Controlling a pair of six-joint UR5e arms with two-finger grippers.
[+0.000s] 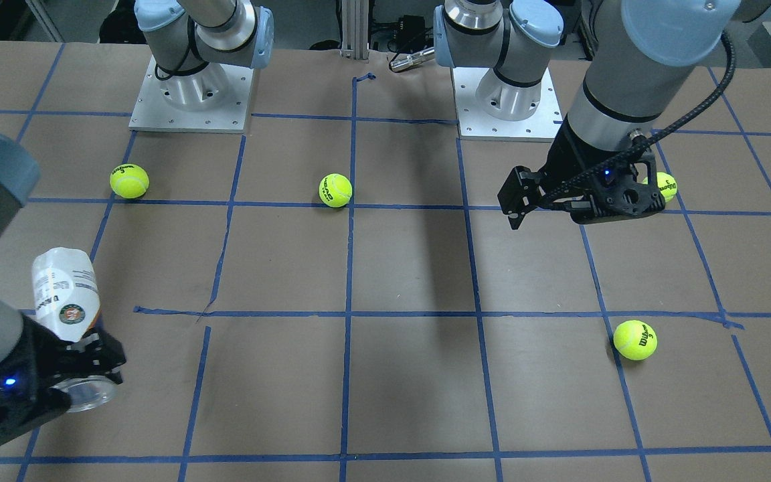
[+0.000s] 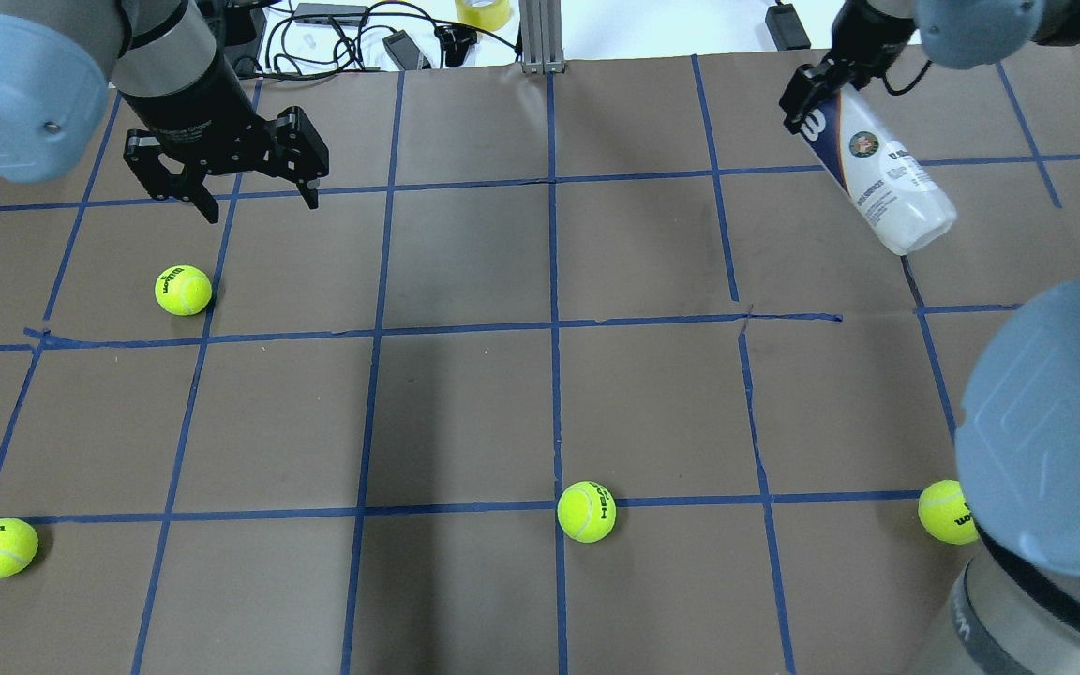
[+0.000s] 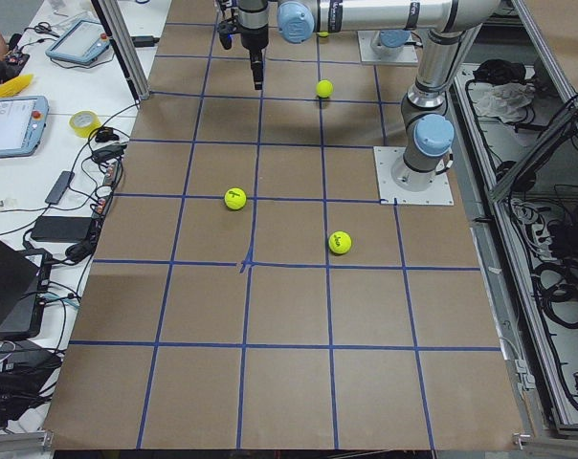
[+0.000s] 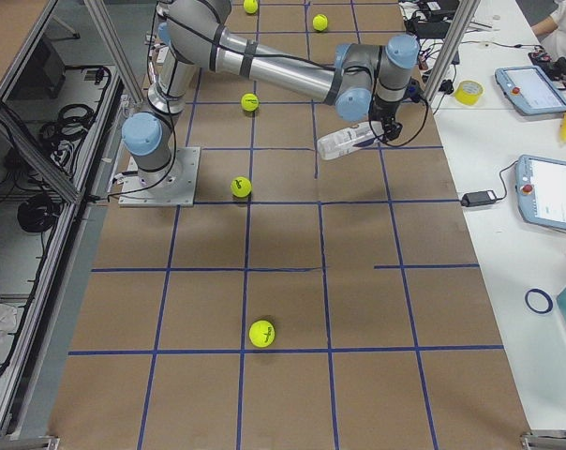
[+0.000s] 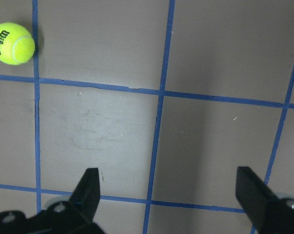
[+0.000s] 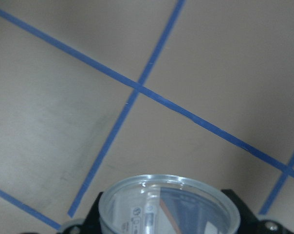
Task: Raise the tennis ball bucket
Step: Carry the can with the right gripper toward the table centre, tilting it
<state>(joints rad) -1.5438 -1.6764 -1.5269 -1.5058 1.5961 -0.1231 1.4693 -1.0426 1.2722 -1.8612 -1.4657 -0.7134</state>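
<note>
Bucket: slim clear plastic tennis ball bucket w/ white-and-navy label [image 2: 887,183] was up off the brown paper worktop [image 2: 465,403], tilted, at upper right of the overhead view.
R arm: right gripper [image 2: 812,98] was clamped across the bucket's navy end; the clear rim showed at the bottom of its wrist view.
L arm: left gripper [image 2: 262,208] hung at upper left, jaws spread wide, nothing betw. them.
Balls: five yellow-green tennis balls [image 2: 183,290] lay scattered on the worktop, well apart from the bucket.
Markings: blue tape grid [image 2: 554,328] across the worktop.
</note>
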